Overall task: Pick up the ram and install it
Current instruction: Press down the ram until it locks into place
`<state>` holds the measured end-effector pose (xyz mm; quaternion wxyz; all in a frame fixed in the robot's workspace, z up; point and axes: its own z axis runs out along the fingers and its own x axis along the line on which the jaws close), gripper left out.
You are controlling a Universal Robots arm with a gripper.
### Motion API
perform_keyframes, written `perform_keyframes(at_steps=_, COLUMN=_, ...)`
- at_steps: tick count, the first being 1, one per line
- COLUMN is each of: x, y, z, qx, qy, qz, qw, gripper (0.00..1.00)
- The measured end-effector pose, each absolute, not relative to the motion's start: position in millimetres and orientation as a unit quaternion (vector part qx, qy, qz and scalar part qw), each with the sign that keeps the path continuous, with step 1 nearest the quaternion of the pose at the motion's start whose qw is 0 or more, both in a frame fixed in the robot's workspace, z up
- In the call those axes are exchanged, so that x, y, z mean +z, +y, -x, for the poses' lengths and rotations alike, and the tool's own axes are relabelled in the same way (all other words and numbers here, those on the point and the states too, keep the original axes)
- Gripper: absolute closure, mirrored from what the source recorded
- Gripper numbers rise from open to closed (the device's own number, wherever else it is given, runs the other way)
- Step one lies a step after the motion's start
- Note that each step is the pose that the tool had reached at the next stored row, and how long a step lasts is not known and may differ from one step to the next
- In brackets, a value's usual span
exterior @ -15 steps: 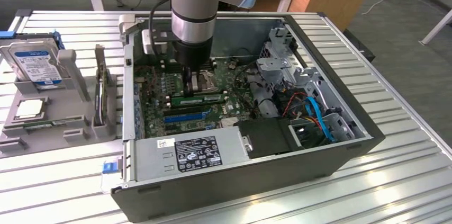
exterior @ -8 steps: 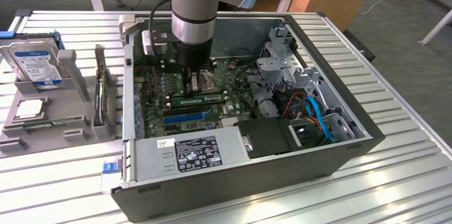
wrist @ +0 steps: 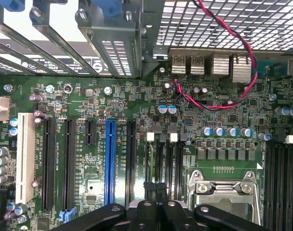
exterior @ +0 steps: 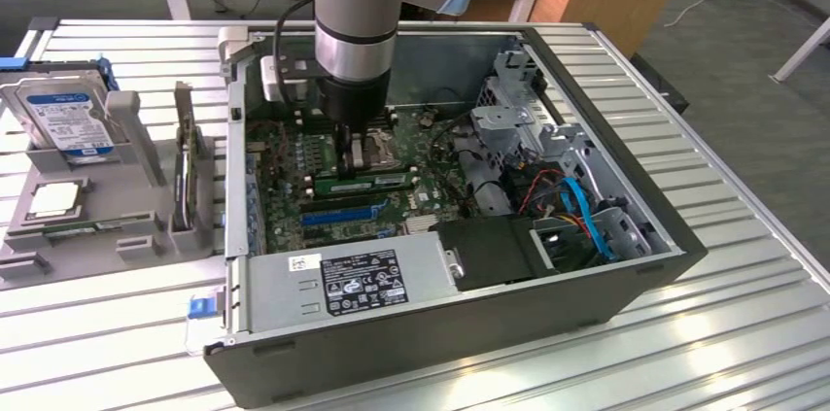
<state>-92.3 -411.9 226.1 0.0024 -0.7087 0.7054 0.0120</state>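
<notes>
Gripper [wrist: 158, 211] lowered inside the open computer case [exterior: 623, 280].
The jaws are squeezed tight; nothing is seen held. A ram [exterior: 367, 181] is seated on the motherboard [wrist: 79, 101].

arm [exterior: 357, 13]: grey with a light blue cap
computer case [exterior: 519, 333]: dark grey
motherboard [wrist: 137, 106]: green, dotted with silver and blue capacitors
expansion slot [wrist: 109, 161]: bright blue among black ones
another slot [wrist: 25, 156]: white
twisted wire [wrist: 233, 38]: red and black
power supply [exterior: 350, 280]: silver, black label
hard drive [exterior: 62, 115]: silver, blue-white label
table [exterior: 726, 333]: ribbed silver metal
</notes>
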Motion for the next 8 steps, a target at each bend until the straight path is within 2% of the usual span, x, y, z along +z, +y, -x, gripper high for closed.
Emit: perform_keyframes(at_steps=8, x=225.0, y=-412.2, z=92.3, qx=0.012, qy=0.705, qz=0.709, qw=0.002, gripper=0.90)
